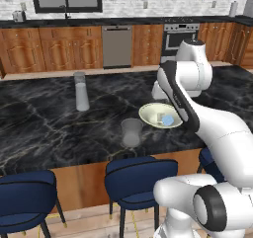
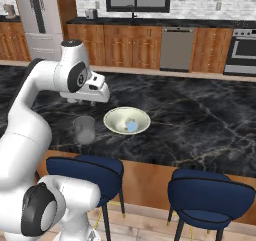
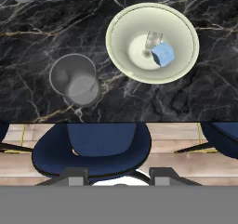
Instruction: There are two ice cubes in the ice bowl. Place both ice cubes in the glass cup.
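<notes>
Currently hovering short of ice bowl (image 3: pixel 152 42), gripper (image 3: pixel 119 176) spread, grasping nothing. Both ice cubes (image 3: pixel 158 50) resting inside bowl; glass cup (image 3: pixel 74 80) beside bowl, receiving nothing yet.

Counted on the counter: two ice cubes (image 3: pixel 162 54) (image 3: pixel 153 39), one bowl (image 3: pixel 121 28), one cup (image 3: pixel 74 80), one tall vessel (image 1: pixel 81 91); below it, three stools (image 2: pixel 212 197) (image 2: pixel 87 172).

counter (image 1: pixel 49 128): black marble | stools (image 2: pixel 210 197): navy | cabinets (image 1: pixel 59 49): wood | dishwasher (image 1: pixel 117 45) | oven (image 1: pixel 173 37) | fridge (image 2: pixel 42 20)
</notes>
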